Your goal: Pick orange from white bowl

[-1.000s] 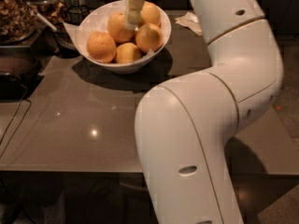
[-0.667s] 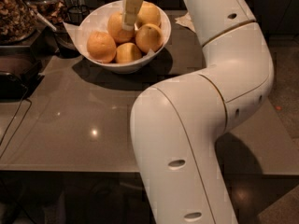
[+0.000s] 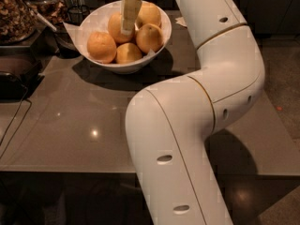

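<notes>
your target is one of five round, dimple-skinned oranges [image 3: 128,53] piled in the large glossy white bowl [image 3: 119,68] with a wavy rim, at the far side of the glossy grey-brown countertop [image 3: 70,125]. the beige-tipped gripper [image 3: 127,26] hangs over the bowl, low against the rear-left orange [image 3: 114,29]; you cannot tell from here whether it is parted or clamped.

expect firm, fairly heavy fruit. the skin should grip well, but a round body can roll or squirt out, so take hold across its widest middle. the oranges touch one another and the bowl wall looks slick, so a nudge will likely shift the pile.

the bulky white robot arm [image 3: 211,78] hides much of the counter. a glass jar of brown nuts [image 3: 11,13] and a dark cable [image 3: 14,121] sit to the left, apart from the bowl.
</notes>
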